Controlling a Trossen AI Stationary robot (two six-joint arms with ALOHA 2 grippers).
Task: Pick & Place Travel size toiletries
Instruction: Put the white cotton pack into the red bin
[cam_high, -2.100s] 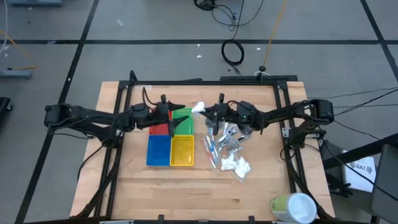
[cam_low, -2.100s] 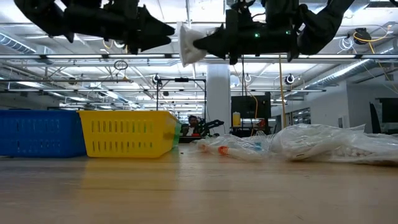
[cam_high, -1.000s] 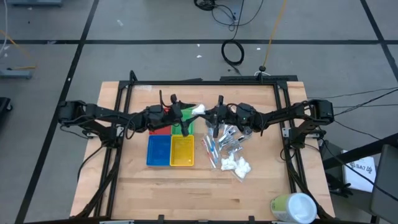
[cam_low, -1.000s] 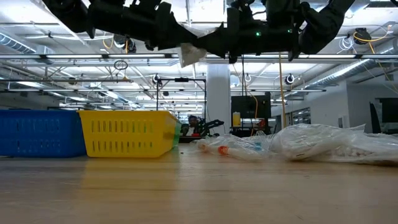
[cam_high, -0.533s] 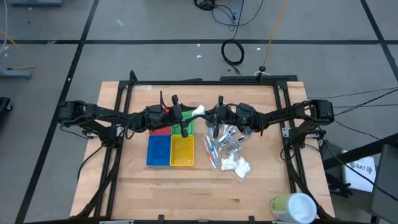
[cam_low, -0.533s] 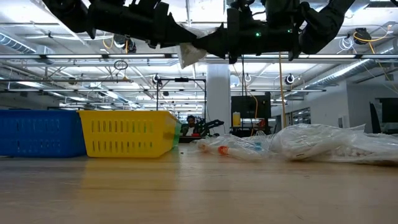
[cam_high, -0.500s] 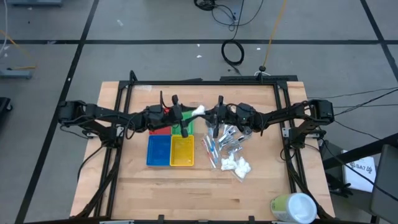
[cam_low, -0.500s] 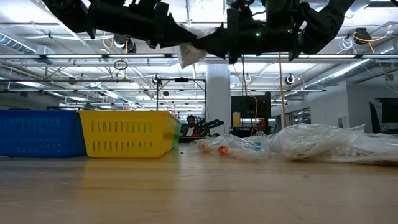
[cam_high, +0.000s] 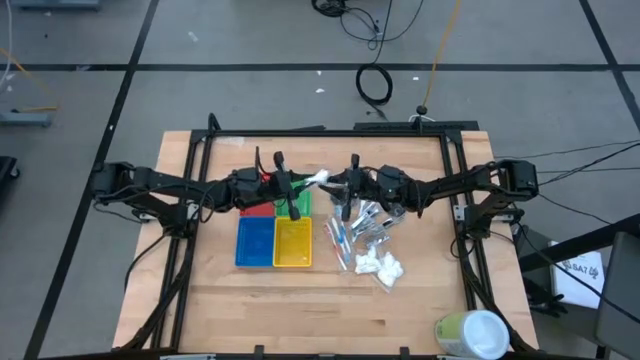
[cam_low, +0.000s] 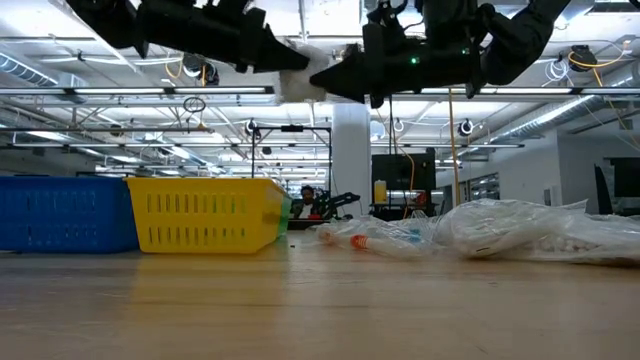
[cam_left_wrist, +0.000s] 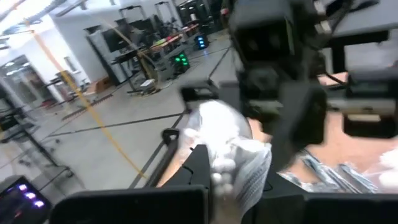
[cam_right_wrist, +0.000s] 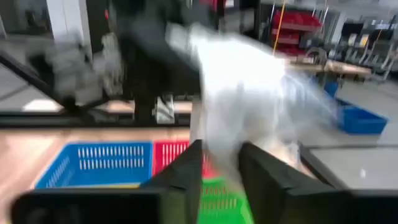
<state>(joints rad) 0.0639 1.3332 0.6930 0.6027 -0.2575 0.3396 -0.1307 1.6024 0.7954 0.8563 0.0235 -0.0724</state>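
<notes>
From overhead you had both arms meeting at bench (cam_high: 300, 310) centre, over the back edge of the trays. The left hand (cam_high: 300, 184) and right hand (cam_high: 330, 182) faced each other w/ a small white packet (cam_high: 318, 177) between them, held up in the air above the green tray (cam_high: 297, 199), approx 12 o'clock from the yellow tray (cam_high: 292, 242).

The low view showed what the overhead didn't: the packet (cam_low: 297, 85) hung well clear of the bench, high above the green tray, w/ the left hand (cam_low: 285, 60) and right hand (cam_low: 325, 76) tips nearly touching at it.

The right wrist view showed your right hand's fingers (cam_right_wrist: 186, 171) slightly apart, letting go of the packet's (cam_right_wrist: 239, 102) lower end. The left wrist view had the packet (cam_left_wrist: 227, 146) sitting right at the left hand's fingers (cam_left_wrist: 200, 163), against the right arm's head; the left fingers were clamped on it.

Rest of the toiletries lay at 3 o'clock from the trays: slim silver and pale blue tubes (cam_high: 358, 225) in a loose heap, more white packets (cam_high: 380, 266) at 5 o'clock from them. The red tray (cam_high: 258, 208) was mostly under the left arm. A pale green and white cylinder (cam_high: 470, 335) lay at the bench's near right corner.
</notes>
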